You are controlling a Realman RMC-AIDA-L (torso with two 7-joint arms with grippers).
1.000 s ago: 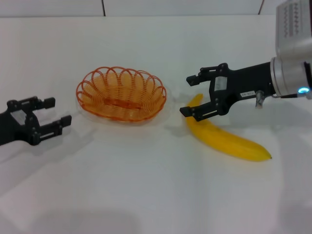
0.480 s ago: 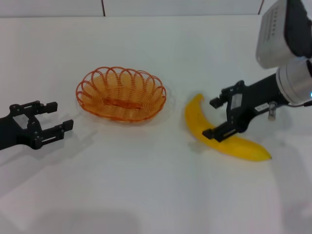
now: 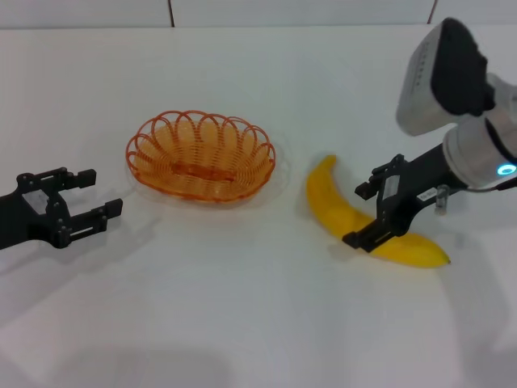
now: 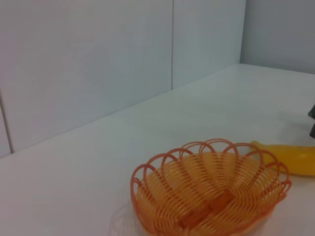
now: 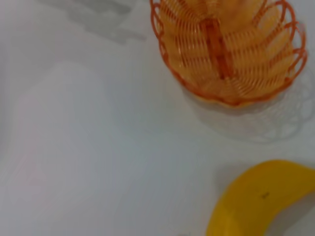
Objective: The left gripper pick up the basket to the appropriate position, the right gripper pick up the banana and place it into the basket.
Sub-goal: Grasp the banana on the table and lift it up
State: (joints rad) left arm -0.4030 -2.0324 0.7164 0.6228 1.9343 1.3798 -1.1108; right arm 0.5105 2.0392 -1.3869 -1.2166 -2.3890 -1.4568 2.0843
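The orange looped-wire basket [image 3: 200, 156] sits empty on the white table, left of centre; it also shows in the left wrist view [image 4: 210, 188] and the right wrist view [image 5: 227, 49]. The yellow banana [image 3: 343, 212] lies to its right on the table, also in the right wrist view [image 5: 258, 204] and the left wrist view [image 4: 290, 158]. My right gripper [image 3: 366, 213] is open and straddles the banana's middle, one finger on each side. My left gripper [image 3: 95, 196] is open and empty, low over the table to the left of the basket, apart from it.
The white table [image 3: 242, 307] stretches to a pale wall at the back. The right arm's silver-white wrist and grey housing [image 3: 452, 81] rise at the far right.
My right gripper has moved right and down, from beside the banana's far tip to around its middle. The left gripper has shifted slightly. Basket and banana have not moved.
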